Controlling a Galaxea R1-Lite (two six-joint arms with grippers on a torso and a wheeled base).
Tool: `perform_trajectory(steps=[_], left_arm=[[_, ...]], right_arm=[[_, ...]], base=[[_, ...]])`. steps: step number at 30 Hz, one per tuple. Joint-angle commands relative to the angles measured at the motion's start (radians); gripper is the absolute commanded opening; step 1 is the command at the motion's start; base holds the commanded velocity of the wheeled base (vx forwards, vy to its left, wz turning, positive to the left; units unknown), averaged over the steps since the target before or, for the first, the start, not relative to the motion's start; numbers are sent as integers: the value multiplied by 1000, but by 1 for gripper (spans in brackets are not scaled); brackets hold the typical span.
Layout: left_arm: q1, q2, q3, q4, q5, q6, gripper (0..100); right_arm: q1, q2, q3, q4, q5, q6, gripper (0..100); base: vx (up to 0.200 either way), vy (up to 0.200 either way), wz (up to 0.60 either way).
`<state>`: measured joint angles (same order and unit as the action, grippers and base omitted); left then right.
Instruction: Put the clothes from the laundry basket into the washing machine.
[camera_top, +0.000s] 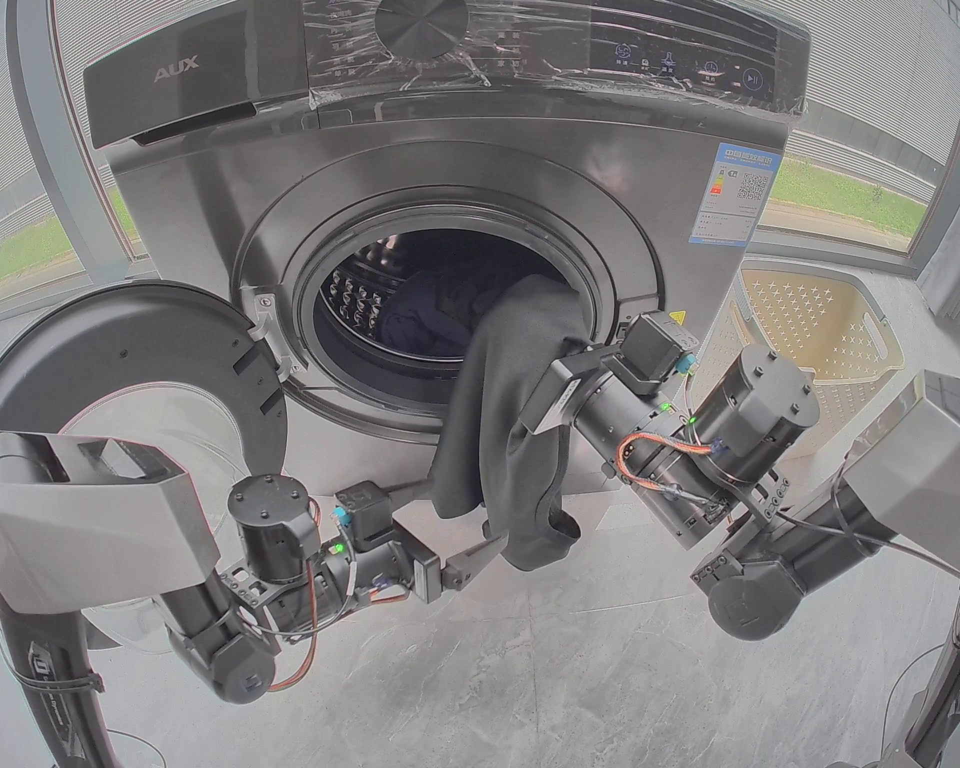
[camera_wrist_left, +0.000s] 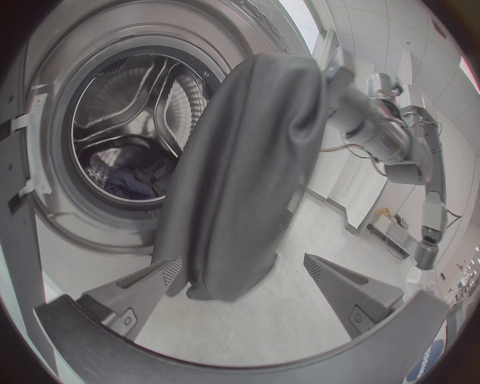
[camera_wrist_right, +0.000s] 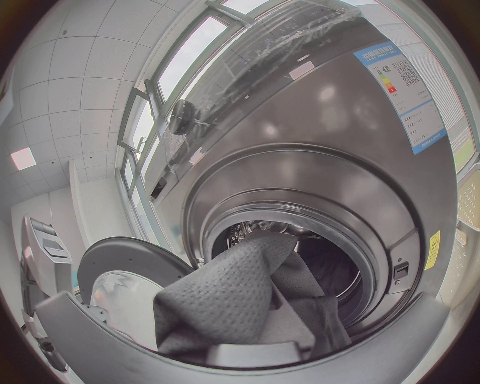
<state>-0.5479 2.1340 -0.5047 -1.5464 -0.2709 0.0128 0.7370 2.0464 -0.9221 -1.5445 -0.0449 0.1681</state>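
Note:
A dark grey garment (camera_top: 500, 430) hangs out over the right side of the washing machine's (camera_top: 400, 160) open drum mouth, down to just above the floor. My right gripper (camera_top: 550, 385) is shut on the upper part of the grey garment (camera_wrist_right: 225, 300), right at the drum's rim. My left gripper (camera_top: 468, 515) is low in front of the machine and open. Its fingers (camera_wrist_left: 150, 285) straddle the bottom hem of the hanging garment (camera_wrist_left: 240, 175) without closing on it. Dark blue clothes (camera_wrist_left: 130, 182) lie inside the drum.
The machine's round door (camera_top: 130, 360) stands swung open on the left, just above my left arm. A beige laundry basket (camera_top: 820, 330) sits to the right of the machine, behind my right arm. Grey tiled floor (camera_top: 560, 660) lies in front.

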Motion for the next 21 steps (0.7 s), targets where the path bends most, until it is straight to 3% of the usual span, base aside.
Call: perform_trajectory(steps=[1, 10, 21], left_arm=[[2, 122, -166, -1, 28, -7, 100], [-1, 178, -279, -1, 36, -34, 100], [22, 250, -422, 2, 59, -34, 100]], right_arm=[[58, -66, 40, 0, -1, -1, 0], [120, -104, 75, 1, 0, 1, 0], [157, -126, 114, 0, 0, 2, 0]], base=[[0, 0, 0], [0, 0, 0], [0, 0, 0]])
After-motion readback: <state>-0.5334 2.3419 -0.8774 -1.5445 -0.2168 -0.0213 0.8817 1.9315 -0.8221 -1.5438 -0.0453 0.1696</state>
